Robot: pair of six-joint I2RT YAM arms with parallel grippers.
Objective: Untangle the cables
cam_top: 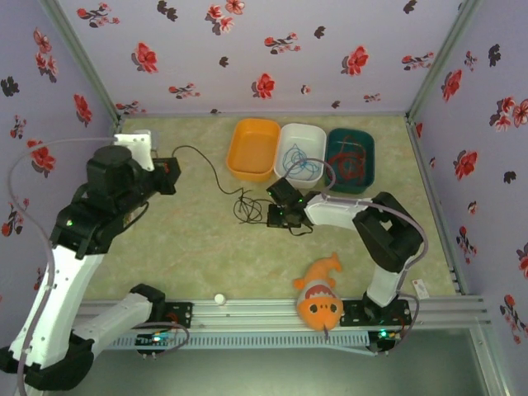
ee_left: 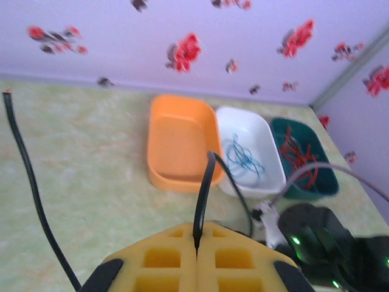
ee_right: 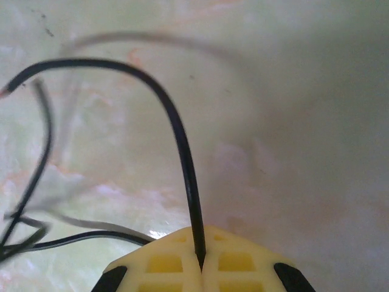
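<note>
My left gripper (ee_left: 196, 234) and right gripper (ee_right: 200, 252) both clamp the thin black flexible cable (ee_right: 184, 149), which runs left-to-right between them, with its tangle (cam_top: 245, 208) nearest the right.

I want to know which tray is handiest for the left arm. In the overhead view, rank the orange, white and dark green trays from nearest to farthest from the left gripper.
1. Orange tray: left end of the row, closest to the left gripper.
2. White tray: middle of the row, touching the orange one.
3. Dark green tray: right end of the row, farthest away.
</note>
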